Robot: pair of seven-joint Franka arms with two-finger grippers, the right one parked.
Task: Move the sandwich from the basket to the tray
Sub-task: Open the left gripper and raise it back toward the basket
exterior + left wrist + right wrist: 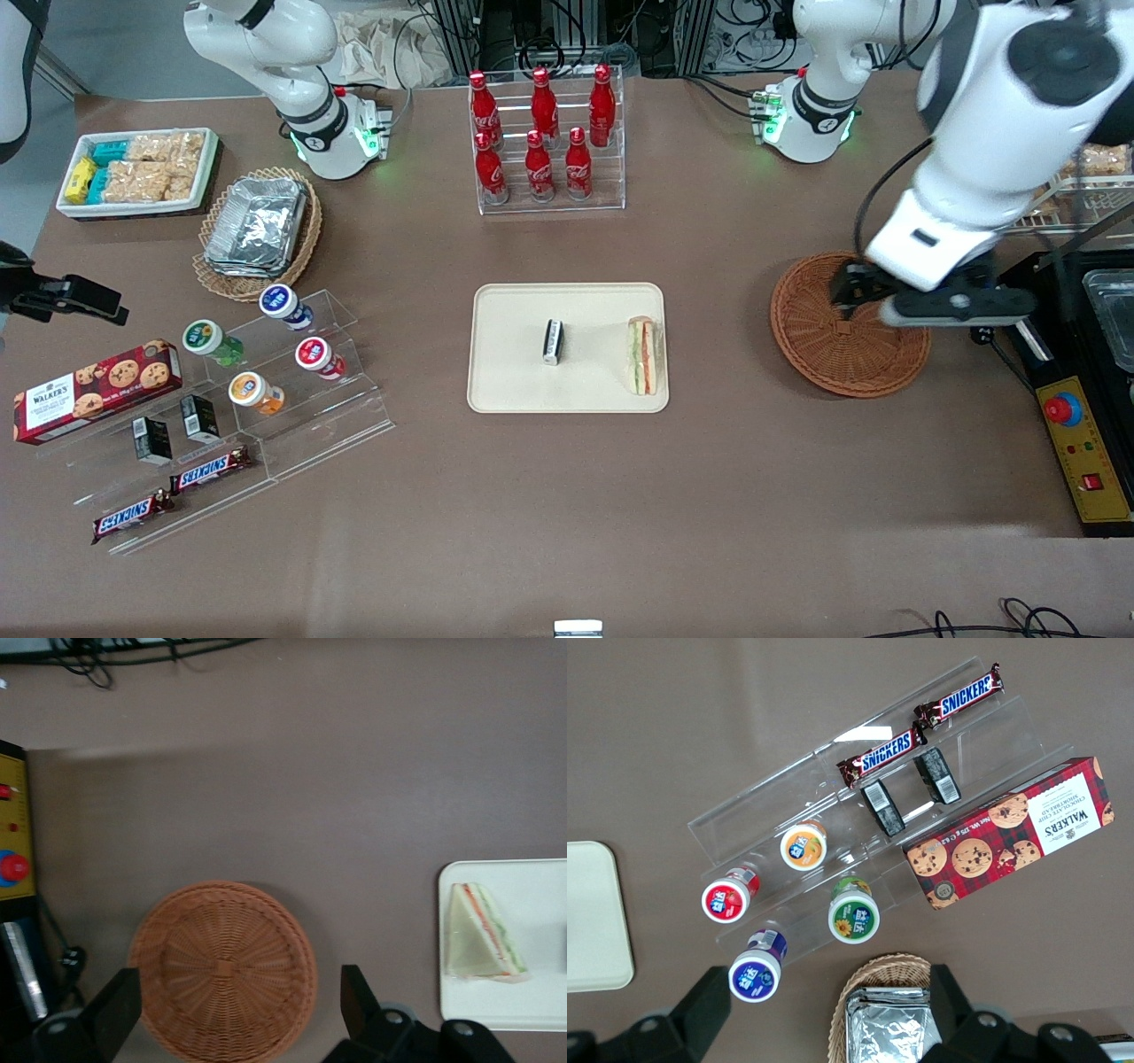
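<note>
sandwich [643, 355] is standing on its edge on the tray [514, 390], hard against the tray edge nearest the working arm, clear of the small black-and-white packet [553, 342] mid-tray. basket [824, 359] is empty. my hand [861, 299] hovers over the basket, fingers [356, 994] spread wide, holding nothing. i'd treat the sandwich as light, soft, easily crushed; layers could slide. best hold: across the two bread faces, mid-wedge, gentle squeeze. looks: pale triangular wedge, green, orange-red and white filling visible along one edge. task reads as done.
</note>
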